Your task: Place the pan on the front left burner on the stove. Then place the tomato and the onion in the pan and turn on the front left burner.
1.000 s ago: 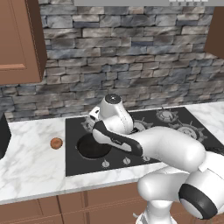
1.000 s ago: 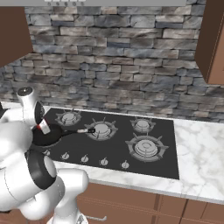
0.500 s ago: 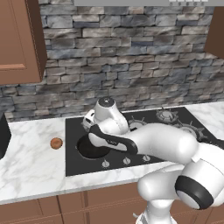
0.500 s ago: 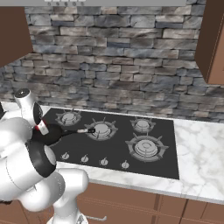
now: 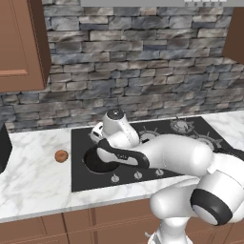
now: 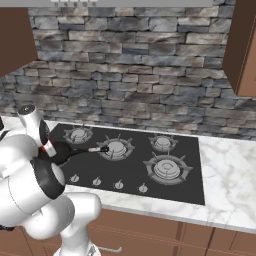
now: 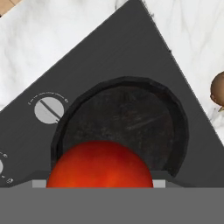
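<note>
Here the tomato (image 7: 99,164) sits at the bottom of the hand view, right at the gripper and directly above the pan (image 7: 120,127), which rests on the stove (image 7: 131,48) over the front left burner. The fingertips themselves are hidden behind the fruit, so the grip cannot be read outright; judging by its place between the jaws, these stand wide apart around it and appear to clasp it. From the left base view the pan (image 5: 97,161) lies under the bent forearm, with the onion (image 5: 61,156) well apart on the marble counter (image 5: 33,176) to its left. From the right base view the pan handle (image 6: 87,149) points toward the middle burner (image 6: 116,148). Risks: a release made too high could let the round fruit bounce or roll over the shallow rim; a low sweep of the arm might nudge the handle and shift the pan. The knob (image 7: 49,109) beside the pan is untouched.
</note>
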Robot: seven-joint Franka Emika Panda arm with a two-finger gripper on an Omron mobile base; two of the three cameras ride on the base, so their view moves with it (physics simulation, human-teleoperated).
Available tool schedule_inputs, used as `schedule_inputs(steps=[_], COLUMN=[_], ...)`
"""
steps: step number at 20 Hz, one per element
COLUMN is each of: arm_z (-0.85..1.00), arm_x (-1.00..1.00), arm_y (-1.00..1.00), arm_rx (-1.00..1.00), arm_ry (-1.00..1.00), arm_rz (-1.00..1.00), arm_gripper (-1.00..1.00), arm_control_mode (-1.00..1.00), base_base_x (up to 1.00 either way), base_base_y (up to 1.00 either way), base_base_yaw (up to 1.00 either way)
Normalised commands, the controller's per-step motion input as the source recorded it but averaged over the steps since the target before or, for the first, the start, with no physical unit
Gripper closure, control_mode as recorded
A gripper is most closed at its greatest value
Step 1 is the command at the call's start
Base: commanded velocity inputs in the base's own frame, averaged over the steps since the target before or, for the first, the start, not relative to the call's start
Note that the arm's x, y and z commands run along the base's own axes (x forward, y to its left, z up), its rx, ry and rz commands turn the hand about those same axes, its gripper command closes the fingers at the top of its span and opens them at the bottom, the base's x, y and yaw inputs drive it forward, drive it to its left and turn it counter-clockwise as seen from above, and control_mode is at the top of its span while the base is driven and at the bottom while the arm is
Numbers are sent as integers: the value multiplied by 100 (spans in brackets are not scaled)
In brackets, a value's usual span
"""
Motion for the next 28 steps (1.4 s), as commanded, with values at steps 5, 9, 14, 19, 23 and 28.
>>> schedule_inputs(steps=[5,9,14,19,23,28], arm_z=[-15,-15,-16,-12,-7,-2], arm_x=[0,0,4,10,13,7], arm_y=[0,0,0,0,0,2], arm_rx=[0,0,0,0,0,-1], arm_ry=[0,0,0,0,0,0], arm_rz=[0,0,0,0,0,0], arm_gripper=[100,100,100,100,100,100], arm_control_mode=[-100,-100,-100,-100,-100,-100], base_base_x=[0,0,0,0,0,0], base_base_y=[0,0,0,0,0,0], base_base_yaw=[0,0,0,0,0,0])
